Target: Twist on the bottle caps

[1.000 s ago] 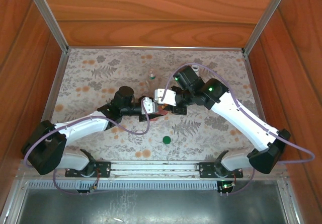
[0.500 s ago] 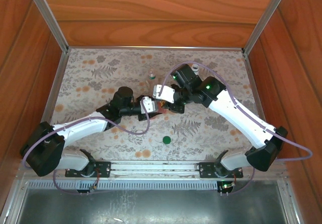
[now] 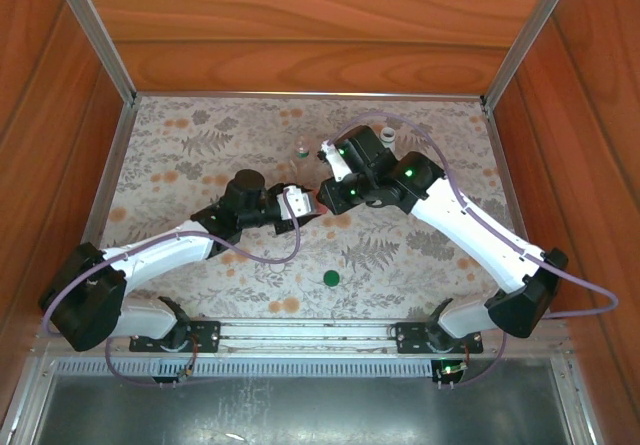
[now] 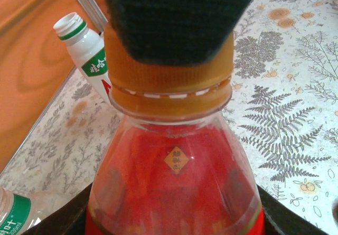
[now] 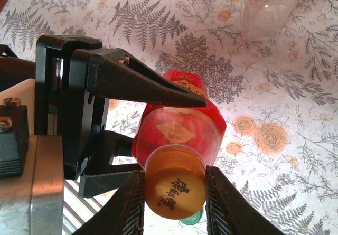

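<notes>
The left arm (image 3: 160, 250) and right arm (image 3: 480, 230) wear white shells between black joints, each trailing a lilac cable (image 3: 270, 260). Green lights (image 3: 408, 174) glow on the right arm. The left claw (image 5: 169, 132) has black, tapered fingers (image 5: 137, 82).

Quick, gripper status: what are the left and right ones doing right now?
Left gripper: closed on the red bottle, clamping its body.
Right gripper: closed on the bottle's orange cap.
</notes>
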`<act>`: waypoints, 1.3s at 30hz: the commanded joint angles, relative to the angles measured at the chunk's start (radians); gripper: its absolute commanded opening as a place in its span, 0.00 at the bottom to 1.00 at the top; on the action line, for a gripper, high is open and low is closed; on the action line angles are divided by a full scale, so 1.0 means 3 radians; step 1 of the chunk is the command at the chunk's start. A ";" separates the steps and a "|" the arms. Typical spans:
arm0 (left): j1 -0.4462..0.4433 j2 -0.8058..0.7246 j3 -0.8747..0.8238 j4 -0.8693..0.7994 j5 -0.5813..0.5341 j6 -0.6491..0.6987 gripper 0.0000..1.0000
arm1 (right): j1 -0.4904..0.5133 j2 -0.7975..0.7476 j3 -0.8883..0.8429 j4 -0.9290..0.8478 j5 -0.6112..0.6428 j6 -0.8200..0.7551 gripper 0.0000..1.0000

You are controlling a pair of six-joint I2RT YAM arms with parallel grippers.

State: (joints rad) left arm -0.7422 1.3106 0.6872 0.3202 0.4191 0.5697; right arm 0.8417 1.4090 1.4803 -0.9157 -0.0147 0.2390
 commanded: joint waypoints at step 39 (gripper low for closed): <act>-0.0012 -0.0169 -0.0188 0.0088 0.0684 0.0167 0.53 | 0.0139 -0.0160 -0.0028 -0.0238 -0.0659 -0.3879 0.43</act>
State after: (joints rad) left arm -0.7444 1.2472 0.6323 0.3363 0.6067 0.6064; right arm 0.8715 1.3582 1.4544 -0.9924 -0.1711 -0.8932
